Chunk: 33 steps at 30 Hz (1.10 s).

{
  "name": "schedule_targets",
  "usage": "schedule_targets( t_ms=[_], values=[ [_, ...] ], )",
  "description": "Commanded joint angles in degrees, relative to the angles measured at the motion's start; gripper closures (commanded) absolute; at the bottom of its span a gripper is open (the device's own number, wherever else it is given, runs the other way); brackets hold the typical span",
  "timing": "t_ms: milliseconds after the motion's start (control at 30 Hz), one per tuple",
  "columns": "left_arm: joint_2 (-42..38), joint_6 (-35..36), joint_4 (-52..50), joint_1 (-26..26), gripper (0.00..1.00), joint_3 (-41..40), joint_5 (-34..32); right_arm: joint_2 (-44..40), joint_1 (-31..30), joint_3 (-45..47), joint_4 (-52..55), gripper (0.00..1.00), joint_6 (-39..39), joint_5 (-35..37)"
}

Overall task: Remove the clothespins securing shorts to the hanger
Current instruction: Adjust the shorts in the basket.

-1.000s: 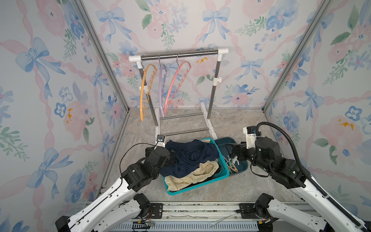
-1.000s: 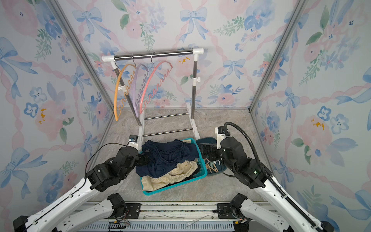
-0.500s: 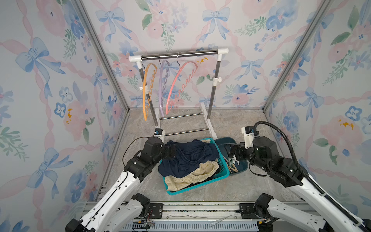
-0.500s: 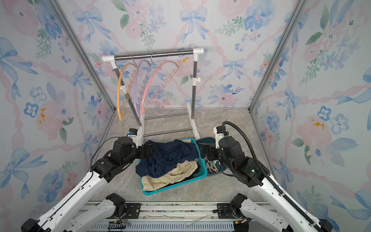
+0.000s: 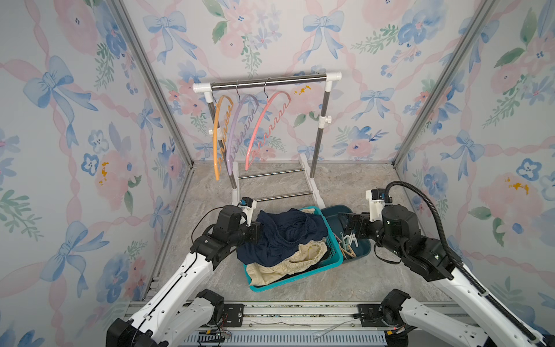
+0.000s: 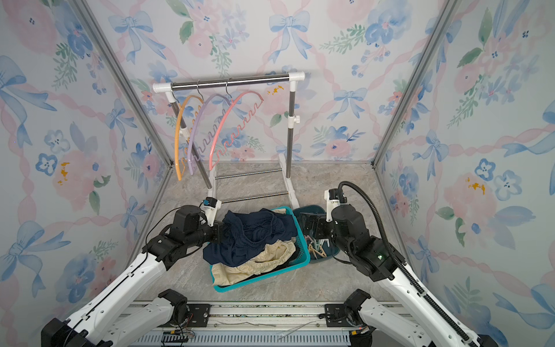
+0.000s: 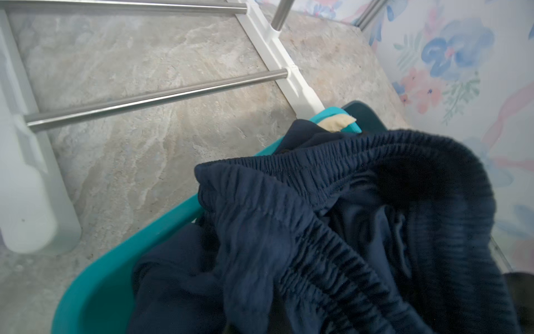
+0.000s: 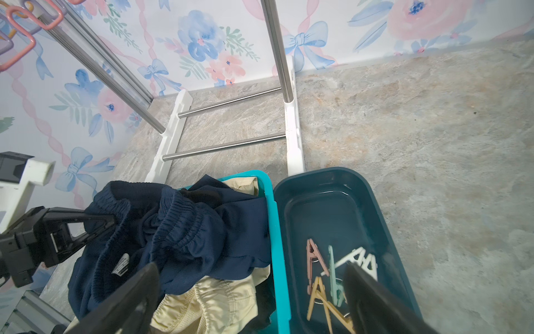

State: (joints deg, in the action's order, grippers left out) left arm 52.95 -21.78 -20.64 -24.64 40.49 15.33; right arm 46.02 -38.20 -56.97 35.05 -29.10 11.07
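At the 9 o'clock rim of the basket [image 5: 295,284], the left tool [image 5: 255,232], earlier open, is clamped on the navy shorts [image 5: 285,237]; the right tool [image 5: 348,228] is held open over clothespins [image 8: 326,277] at 3 o'clock.

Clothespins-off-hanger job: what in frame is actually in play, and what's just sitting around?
In play: clothespins, navy shorts, cream shorts, three bare hangers, left end effector (shut on the navy shorts), right end effector (open).

Sitting around: garment rack, teal basket, dark tray holding the clothespins.
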Motion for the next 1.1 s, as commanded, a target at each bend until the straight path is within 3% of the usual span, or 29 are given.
schedule_targets(
  t_ms=[0, 233, 400, 567, 667, 800, 1067],
  values=[
    [0.28, -1.03, 0.87, -2.98, 1.0, 0.46, 5.03, -0.49, 0.85, 0.84, -1.23, 0.0, -0.87, -0.33],
    [4.63, -2.83, 1.19, -17.45, 1.0, 10.41, 4.22, 0.02, 1.02, 0.78, -1.59, 0.0, -1.21, -0.53],
    [9.19, -1.62, 1.34, -23.57, 1.0, 16.67, 2.64, 0.12, 1.06, 1.46, -2.3, 0.0, -1.51, -0.79],
    [15.32, -1.86, 5.3, -26.4, 1.0, 18.34, 4.0, 0.05, 1.16, 1.98, -2.86, 0.0, -1.82, -1.14],
    [18.2, -2.73, 5.43, -26.77, 1.0, 17.55, 1.6, -0.03, 1.15, 2.26, -2.79, 0.0, -1.83, -1.52],
    [20.04, -4.56, 5.58, -26.12, 1.0, 13.0, -3.1, -0.32, 1.19, 2.95, -3.11, 0.0, -2.07, -1.83],
    [23.46, -7.85, 9.61, -24.94, 1.0, 2.15, -4.72, -0.5, 1.55, 4.27, -3.97, 0.0, -2.5, -2.24]
  ],
)
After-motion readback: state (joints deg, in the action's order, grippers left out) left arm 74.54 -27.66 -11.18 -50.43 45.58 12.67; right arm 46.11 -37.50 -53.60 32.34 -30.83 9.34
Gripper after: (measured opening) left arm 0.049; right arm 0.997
